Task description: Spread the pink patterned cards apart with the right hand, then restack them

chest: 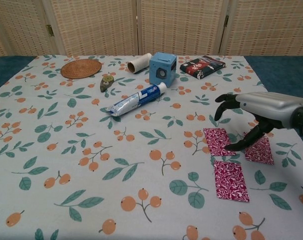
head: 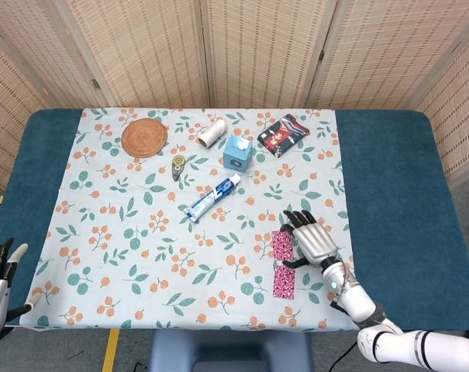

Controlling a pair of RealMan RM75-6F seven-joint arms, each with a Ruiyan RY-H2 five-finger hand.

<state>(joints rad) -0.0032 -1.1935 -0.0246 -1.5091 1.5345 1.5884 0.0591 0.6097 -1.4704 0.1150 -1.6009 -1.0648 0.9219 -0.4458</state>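
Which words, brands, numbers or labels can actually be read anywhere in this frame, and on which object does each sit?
None can be read.
Toothpaste tube: blue and white print, too blurred to read.
Dark red packet: white markings, too small to read.
Blue box: no text visible.
Pink patterned cards: swirl pattern only, no text.

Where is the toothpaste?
In the head view the toothpaste lies mid-table, just in front of the blue box and well behind the pink cards.

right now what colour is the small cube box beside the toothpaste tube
Light blue; the small cardboard cube box with a dark round hole on its front shows best in the chest view.
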